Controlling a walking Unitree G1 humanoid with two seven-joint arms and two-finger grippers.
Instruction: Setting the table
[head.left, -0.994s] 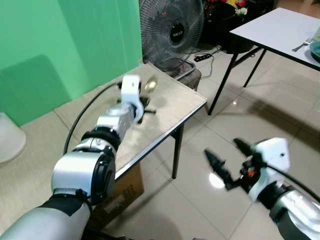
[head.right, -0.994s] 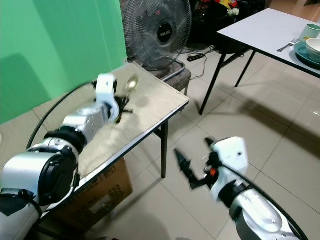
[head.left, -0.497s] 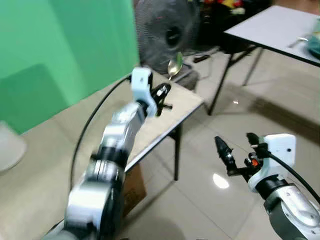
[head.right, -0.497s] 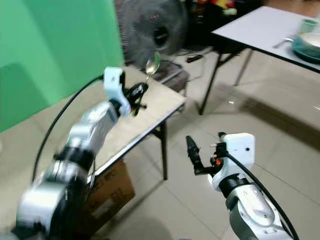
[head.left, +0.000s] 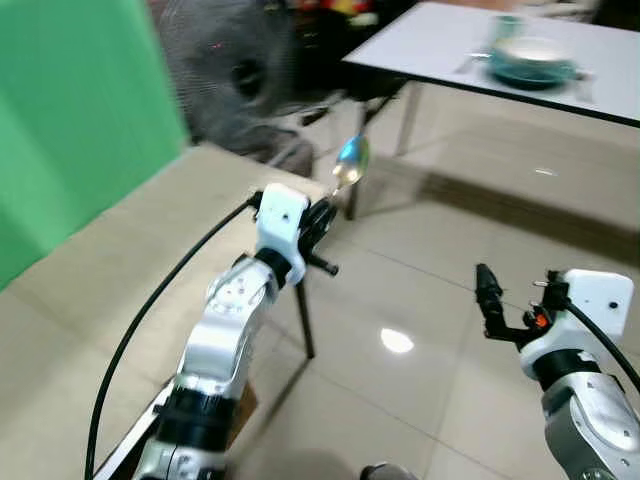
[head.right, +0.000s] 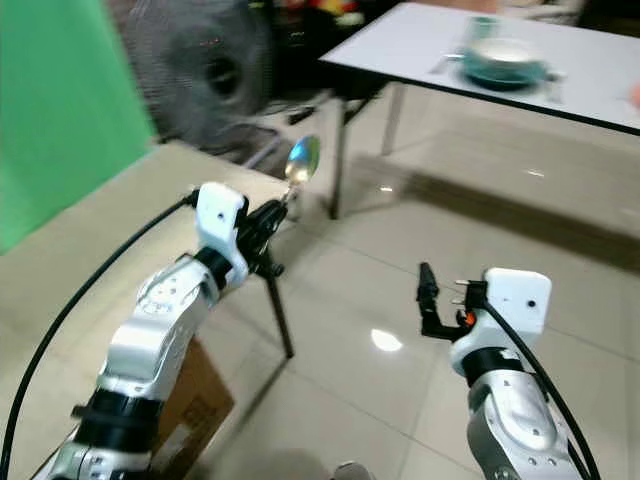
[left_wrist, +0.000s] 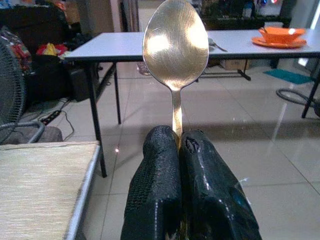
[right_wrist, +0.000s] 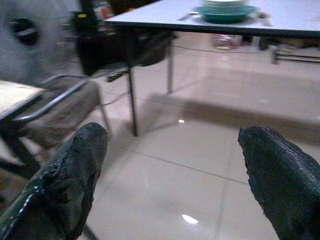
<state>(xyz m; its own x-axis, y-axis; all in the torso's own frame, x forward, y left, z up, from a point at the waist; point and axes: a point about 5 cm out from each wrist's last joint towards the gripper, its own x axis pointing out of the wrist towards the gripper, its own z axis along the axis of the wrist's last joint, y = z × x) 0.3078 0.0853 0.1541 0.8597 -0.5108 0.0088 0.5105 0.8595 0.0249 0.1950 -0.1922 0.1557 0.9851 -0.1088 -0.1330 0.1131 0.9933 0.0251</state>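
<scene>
Though pinched, spoon (left_wrist: 175, 47) golden, upright

Bright room, motion blur, floor glare

Two spoons (left_wrist: 175, 45), two tables (head.left: 130, 260) (head.left: 430, 40), one fan (head.left: 225, 70), one teal dish stack (head.left: 530, 62).

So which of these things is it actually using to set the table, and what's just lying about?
For the job:
- spoon, pinched in the left hand
- white table with teal dishes
- right hand, open, holding nothing

Just lying about:
- fan
- beige table beside the left arm
- cardboard box under it
</scene>
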